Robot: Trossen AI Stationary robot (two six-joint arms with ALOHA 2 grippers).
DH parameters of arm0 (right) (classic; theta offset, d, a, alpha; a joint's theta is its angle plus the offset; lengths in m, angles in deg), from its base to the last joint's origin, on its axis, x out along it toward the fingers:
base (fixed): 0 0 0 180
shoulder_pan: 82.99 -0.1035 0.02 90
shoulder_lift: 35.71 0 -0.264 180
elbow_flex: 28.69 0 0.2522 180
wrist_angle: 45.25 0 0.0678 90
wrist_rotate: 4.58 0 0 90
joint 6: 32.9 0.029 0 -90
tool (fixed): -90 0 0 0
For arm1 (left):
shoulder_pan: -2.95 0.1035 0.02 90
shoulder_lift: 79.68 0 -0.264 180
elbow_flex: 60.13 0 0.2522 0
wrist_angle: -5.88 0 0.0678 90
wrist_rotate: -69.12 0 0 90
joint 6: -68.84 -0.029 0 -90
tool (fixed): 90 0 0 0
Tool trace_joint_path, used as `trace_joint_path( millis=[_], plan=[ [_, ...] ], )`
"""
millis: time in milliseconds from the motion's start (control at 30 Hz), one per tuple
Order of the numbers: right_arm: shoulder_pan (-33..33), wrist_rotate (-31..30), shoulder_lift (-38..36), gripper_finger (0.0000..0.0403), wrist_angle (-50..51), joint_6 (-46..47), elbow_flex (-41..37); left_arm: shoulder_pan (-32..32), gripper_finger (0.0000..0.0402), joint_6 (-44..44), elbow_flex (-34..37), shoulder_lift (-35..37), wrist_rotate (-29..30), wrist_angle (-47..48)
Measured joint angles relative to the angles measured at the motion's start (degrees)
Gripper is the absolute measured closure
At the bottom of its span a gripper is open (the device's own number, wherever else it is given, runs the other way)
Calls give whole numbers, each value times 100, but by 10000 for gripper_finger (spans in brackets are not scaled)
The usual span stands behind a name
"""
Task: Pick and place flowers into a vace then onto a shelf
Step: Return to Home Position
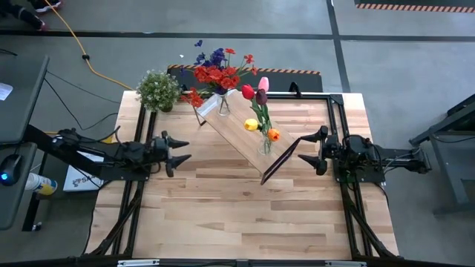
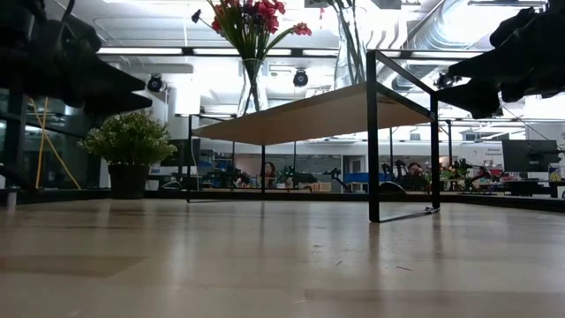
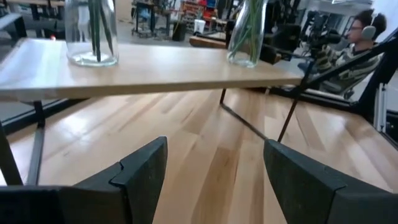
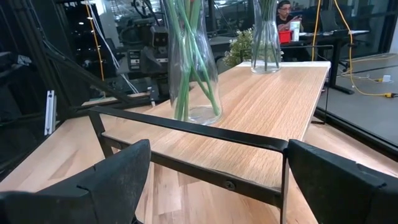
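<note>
Here, left gripper, right gripper (both spread) hover over plank tabletop; workroom behind.

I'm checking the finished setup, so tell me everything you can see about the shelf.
The shelf is a rectangular light-wood board on thin black metal frame legs at its ends. It stands upright on the table, set diagonally toward the back middle. A vase of red and purple sprays stands near its far end, a vase of tulips near its near end. The left gripper hangs clear of it and the right gripper is right at its near end, fingers open.
</note>
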Motion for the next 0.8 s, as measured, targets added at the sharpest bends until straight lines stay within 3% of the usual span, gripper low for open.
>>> trace_joint_path(
  millis=[700, 800],
  plan=[
    [0, 13, 6, 37, -44, 13, -9, 2, 103, 127, 0, -113, 1, -6],
    [0, 11, 6, 37, -44, 13, -9, 2, 103, 470, -44, -111, -1, -121]
  ],
)
